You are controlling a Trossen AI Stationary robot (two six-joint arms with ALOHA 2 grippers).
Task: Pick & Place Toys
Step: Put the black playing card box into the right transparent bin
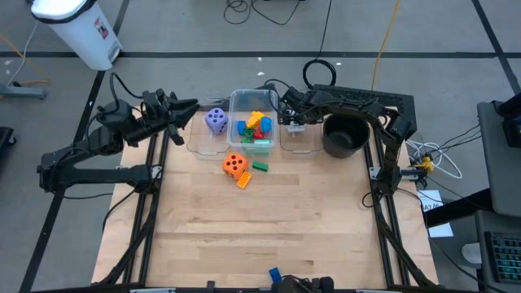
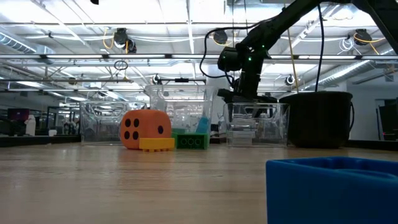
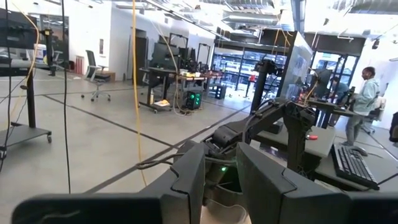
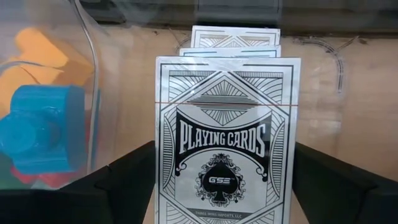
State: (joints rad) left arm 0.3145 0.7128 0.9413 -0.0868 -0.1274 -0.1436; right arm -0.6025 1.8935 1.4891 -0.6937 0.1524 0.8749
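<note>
Between the right fingers [image 4: 124, 177] is a card deck [image 4: 227, 134].

purple die [image 1: 216, 120] in left tub | blocks [image 1: 254, 128] piled in middle tub | orange die [image 1: 234, 165], yellow block [image 1: 243, 181], green block [image 1: 260, 167] on table | playing-card box [image 4: 227, 158] flat

Playing-card box [image 4: 227, 149] bottom (between the right fingers [image 4: 124, 180]) cut off.

Overhead looking down, low view level across table [image 2: 186, 180], right wrist close-up, left wrist looking out across the room
</note>
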